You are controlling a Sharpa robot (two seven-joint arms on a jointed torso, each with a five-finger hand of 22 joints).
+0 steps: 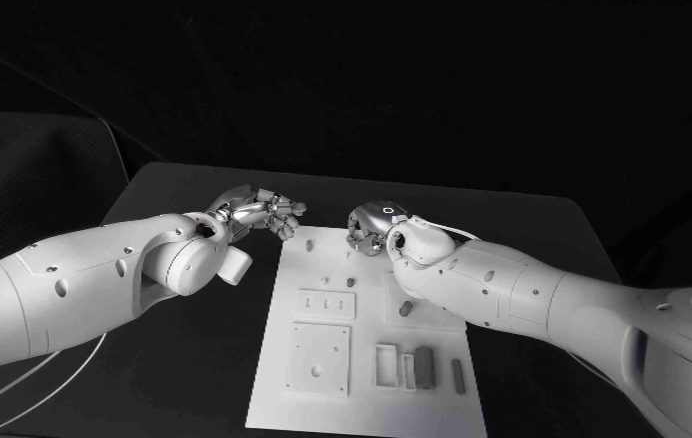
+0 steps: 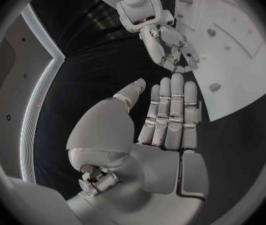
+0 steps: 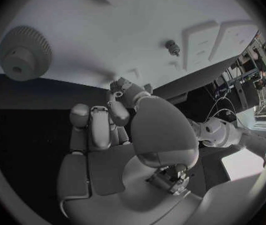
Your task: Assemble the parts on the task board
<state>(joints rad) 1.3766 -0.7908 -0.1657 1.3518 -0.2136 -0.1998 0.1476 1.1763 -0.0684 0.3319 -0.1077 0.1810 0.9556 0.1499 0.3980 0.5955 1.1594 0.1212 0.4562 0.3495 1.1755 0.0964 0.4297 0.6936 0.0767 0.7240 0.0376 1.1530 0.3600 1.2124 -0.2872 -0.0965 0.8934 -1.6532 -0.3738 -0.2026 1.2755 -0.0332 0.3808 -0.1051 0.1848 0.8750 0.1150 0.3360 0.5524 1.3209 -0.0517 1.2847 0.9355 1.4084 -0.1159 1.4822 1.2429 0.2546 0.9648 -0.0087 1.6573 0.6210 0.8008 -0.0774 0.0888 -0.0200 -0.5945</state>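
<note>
Lying flat, white task board (image 1: 296,398) bears small grey parts (image 1: 424,368).

Both hands (image 1: 267,210) (image 1: 375,226) crowding board's (image 1: 361,358) far end

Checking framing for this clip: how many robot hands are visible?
2. The left hand is at the far left corner of the task board; the right hand is over its far end.

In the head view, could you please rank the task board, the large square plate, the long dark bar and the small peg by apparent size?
Largest to smallest:
1. task board
2. large square plate
3. long dark bar
4. small peg
</note>
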